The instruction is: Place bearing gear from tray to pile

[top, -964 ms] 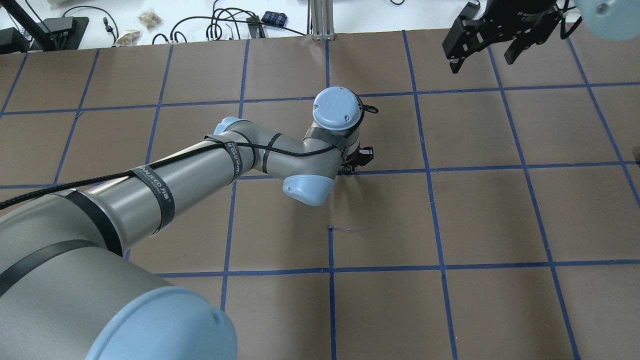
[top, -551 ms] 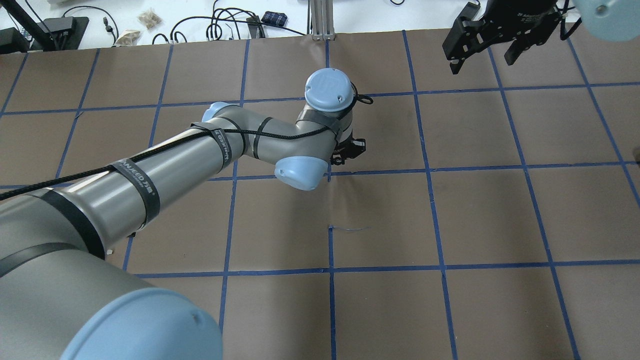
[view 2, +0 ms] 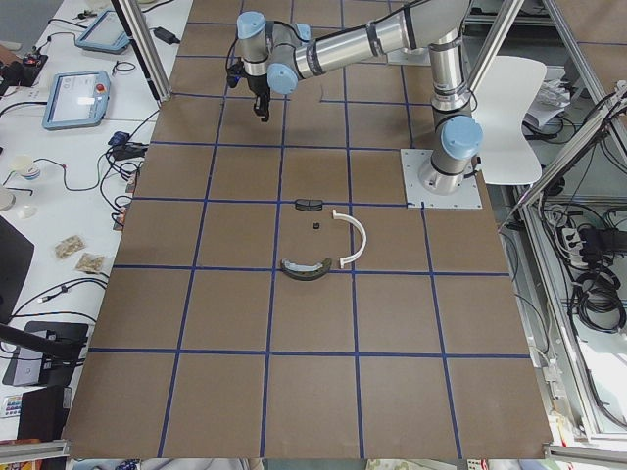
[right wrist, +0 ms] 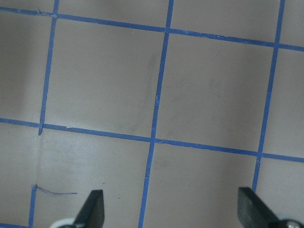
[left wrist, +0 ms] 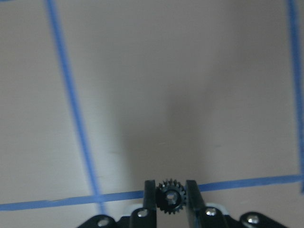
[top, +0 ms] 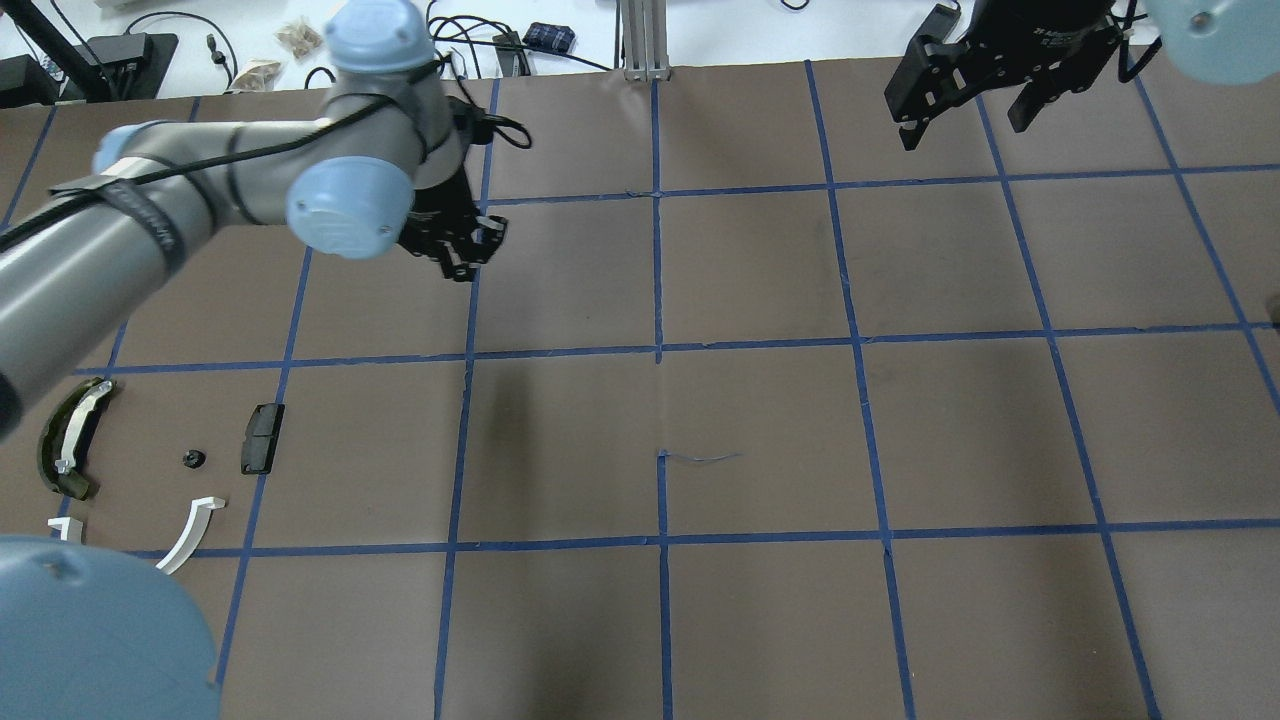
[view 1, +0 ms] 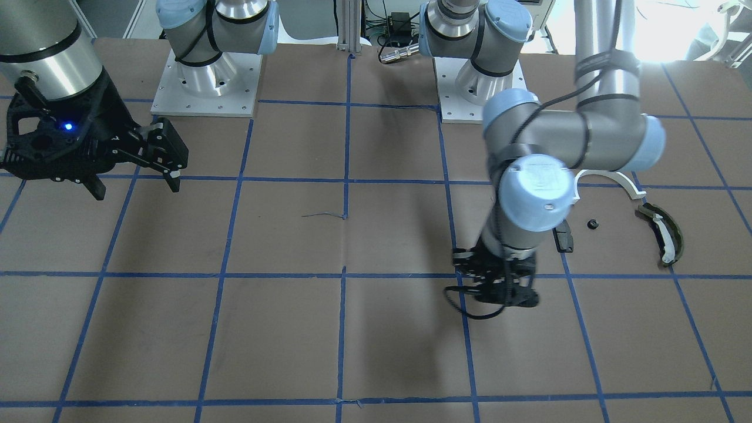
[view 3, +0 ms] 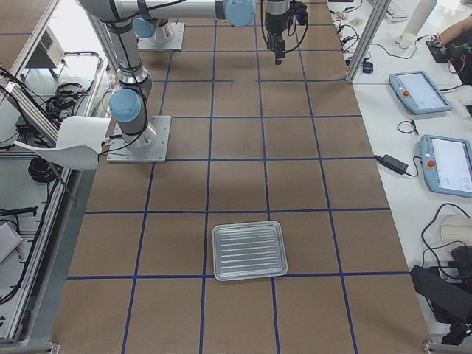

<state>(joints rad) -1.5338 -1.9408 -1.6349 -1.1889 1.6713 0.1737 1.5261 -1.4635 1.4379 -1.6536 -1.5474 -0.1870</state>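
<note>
My left gripper (left wrist: pixel 171 189) is shut on a small black toothed bearing gear (left wrist: pixel 171 203), held between its fingertips above the brown table. In the overhead view the left gripper (top: pixel 462 245) hangs over the far left-centre square. The pile lies nearer the robot at the left: a white arc (top: pixel 190 535), a black block (top: pixel 263 438), an olive-green curved piece (top: pixel 70 437) and a tiny black part (top: pixel 193 459). The silver ribbed tray (view 3: pixel 248 251) shows only in the exterior right view. My right gripper (top: pixel 960 115) is open and empty at the far right.
The brown table (top: pixel 760 430) is marked with a blue tape grid. Cables and small devices (top: pixel 470 45) lie past its far edge. The right wrist view shows only table between the spread fingers (right wrist: pixel 92 204).
My left arm has swung from the table's centre to the left, carrying the gear. The pile, hidden under the arm before, now shows. The right gripper has not moved.
</note>
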